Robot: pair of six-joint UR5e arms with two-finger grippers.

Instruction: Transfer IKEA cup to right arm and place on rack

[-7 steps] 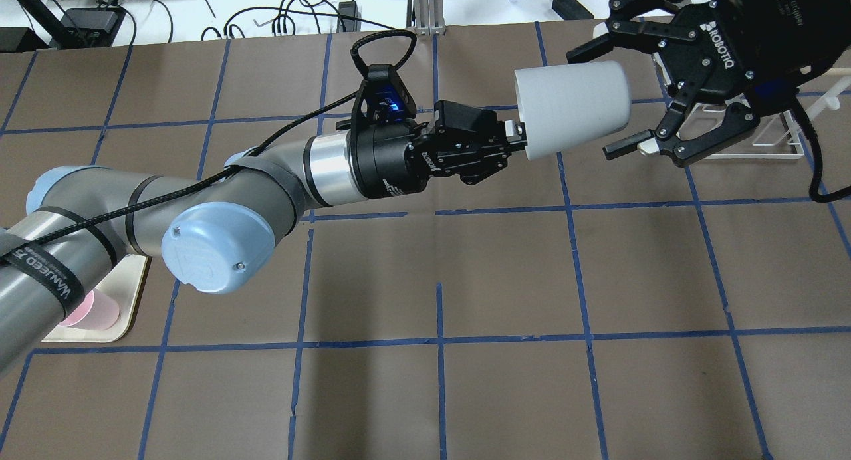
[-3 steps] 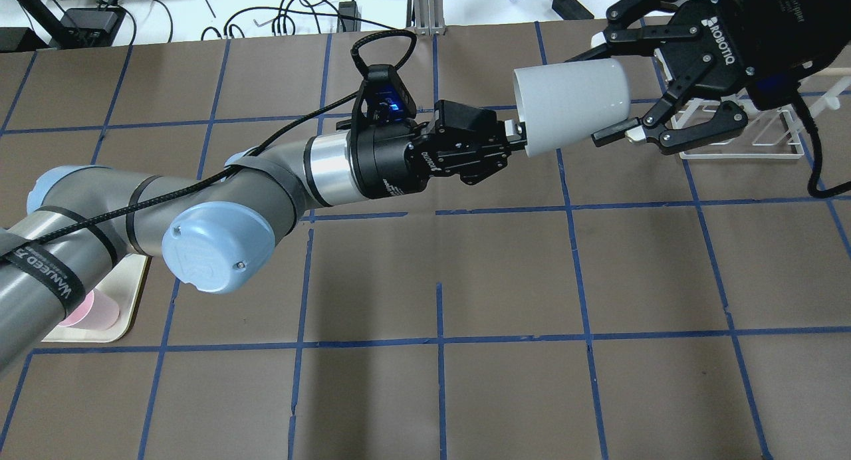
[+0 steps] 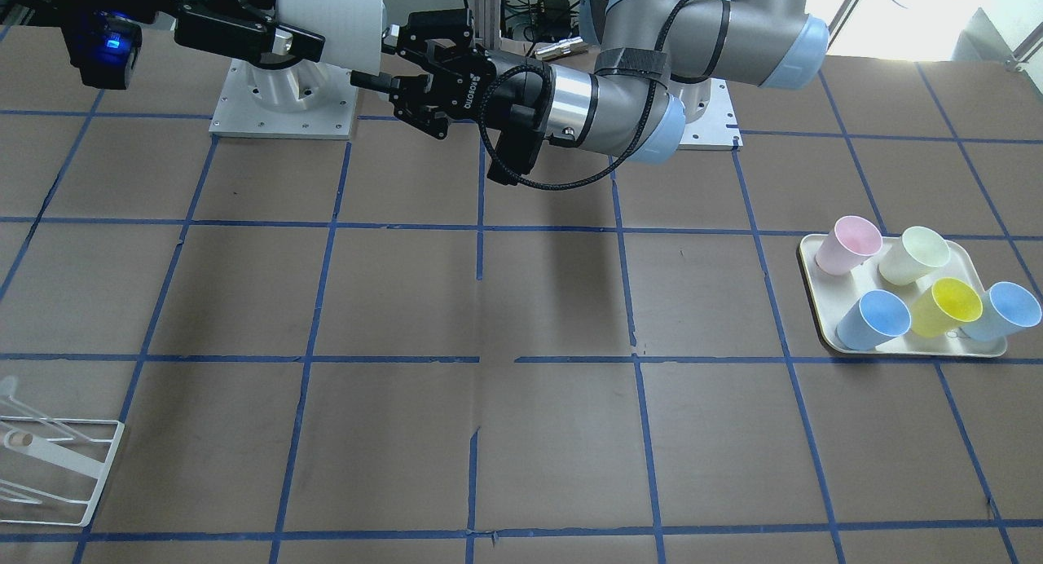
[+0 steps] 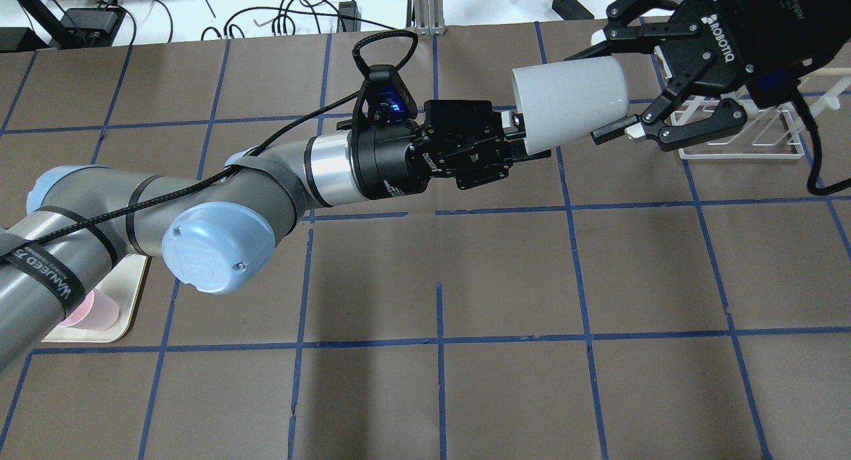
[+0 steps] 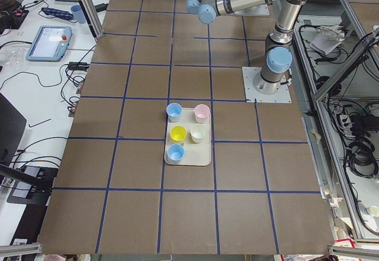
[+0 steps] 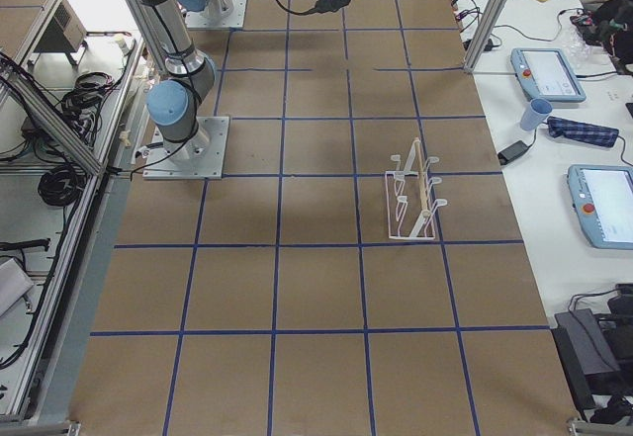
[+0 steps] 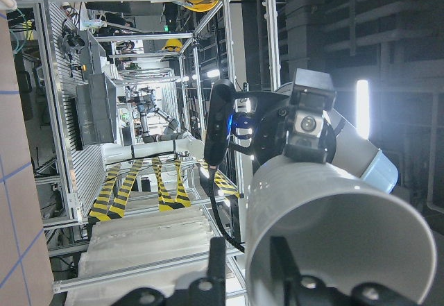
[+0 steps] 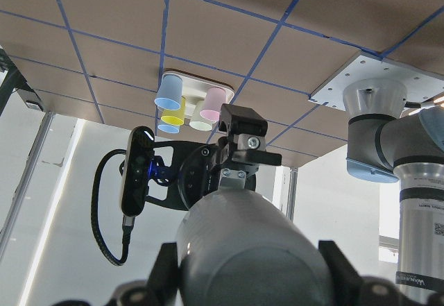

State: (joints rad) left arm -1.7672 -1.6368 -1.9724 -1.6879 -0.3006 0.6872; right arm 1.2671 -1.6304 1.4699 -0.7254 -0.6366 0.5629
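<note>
You see left gripper (image 4: 526,137) fingers now spread apart, off cup (image 4: 565,101) rim they pinched a moment ago. Right gripper (image 4: 603,91) clamped across cup's closed end; cup in mid-air, on its side. Handover likely done; your next leg: rack (image 6: 415,201).

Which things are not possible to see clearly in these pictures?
Rack: front view, cut by the left edge; overhead, right gripper covers part.
Tray: overhead, left arm hides most.
Cup rim: overhead, left gripper hides whether a finger touches it.
</note>
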